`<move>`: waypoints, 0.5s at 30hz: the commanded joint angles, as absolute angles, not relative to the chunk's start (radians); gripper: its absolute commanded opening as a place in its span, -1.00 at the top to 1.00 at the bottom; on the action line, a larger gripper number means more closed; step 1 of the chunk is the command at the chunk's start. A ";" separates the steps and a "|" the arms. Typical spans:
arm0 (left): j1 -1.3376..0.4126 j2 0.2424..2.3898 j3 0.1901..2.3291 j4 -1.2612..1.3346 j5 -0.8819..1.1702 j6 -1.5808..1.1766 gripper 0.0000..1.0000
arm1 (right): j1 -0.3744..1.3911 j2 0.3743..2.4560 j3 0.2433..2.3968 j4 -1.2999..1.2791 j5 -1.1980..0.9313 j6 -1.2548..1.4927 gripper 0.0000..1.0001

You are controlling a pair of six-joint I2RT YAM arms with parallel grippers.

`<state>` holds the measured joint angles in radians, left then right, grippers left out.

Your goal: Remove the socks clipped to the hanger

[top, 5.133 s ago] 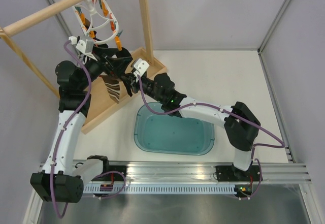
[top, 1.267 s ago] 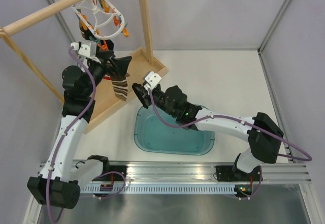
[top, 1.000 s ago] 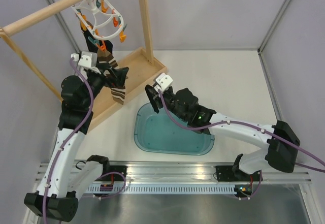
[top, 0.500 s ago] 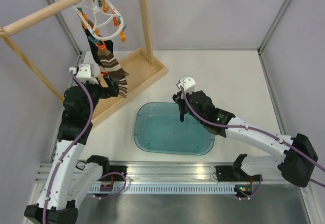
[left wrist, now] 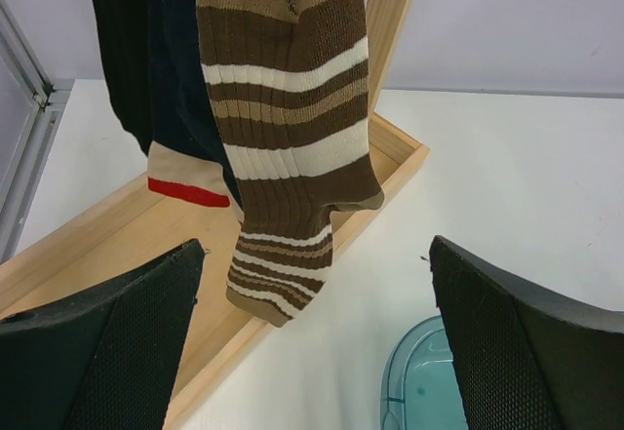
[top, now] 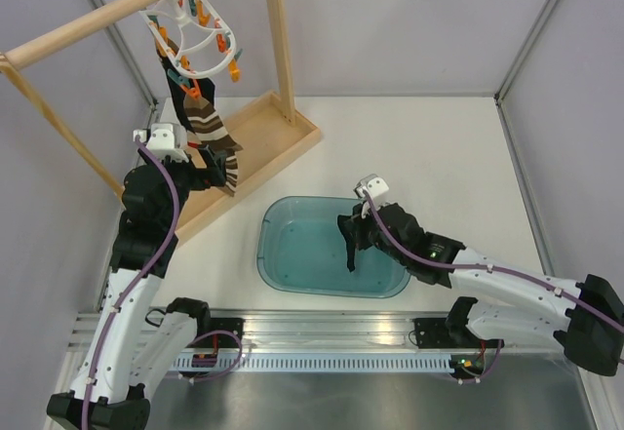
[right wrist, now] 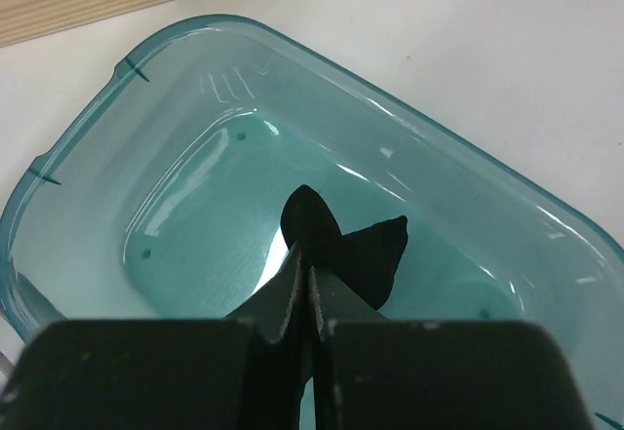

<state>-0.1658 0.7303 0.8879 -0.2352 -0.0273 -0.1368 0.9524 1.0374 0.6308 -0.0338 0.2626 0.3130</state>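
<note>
- Tub [top: 268, 254] on the surface: drop-off step in hand. My right claw [right wrist: 310, 289] hangs over it, clamped on a black sock [right wrist: 346, 250] that dangles roughly vertical.
- Hanger [top: 190, 35], up on the pole: striped sock [left wrist: 292, 147] clipped, long axis vertical, toe down.
- Left claw [top: 224, 170]: fingers apart beside that toe. Next, I judge: right releases, left grips and tugs.

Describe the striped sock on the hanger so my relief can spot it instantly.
Find the wooden pole rack at the table's far left; a white plastic ring hanger hangs from it. Clipped there, it's the ribbed brown, tan and white striped sock; its neighbours are dark socks.
</note>
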 commanded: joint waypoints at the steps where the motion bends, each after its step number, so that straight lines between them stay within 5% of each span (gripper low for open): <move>1: -0.170 0.723 0.891 -0.232 -0.043 -0.107 -1.00 | 0.982 1.057 0.597 0.018 0.258 0.383 0.98; 9: -0.170 0.719 0.888 -0.232 -0.049 -0.103 -1.00 | 1.014 1.115 0.592 0.060 0.272 0.417 0.98; 12: -0.170 0.716 0.890 -0.233 -0.045 -0.103 -1.00 | 1.019 1.101 0.581 0.060 0.272 0.431 0.19; 13: -0.170 0.718 0.890 -0.232 -0.043 -0.103 -1.00 | 1.019 1.092 0.578 0.060 0.273 0.431 -0.42; 14: -0.170 0.718 0.890 -0.232 -0.038 -0.103 -1.00 | 1.020 1.086 0.572 0.058 0.275 0.436 -0.79; 15: -0.170 0.718 0.890 -0.233 -0.037 -0.103 -1.00 | 1.022 1.082 0.566 0.058 0.279 0.436 -0.82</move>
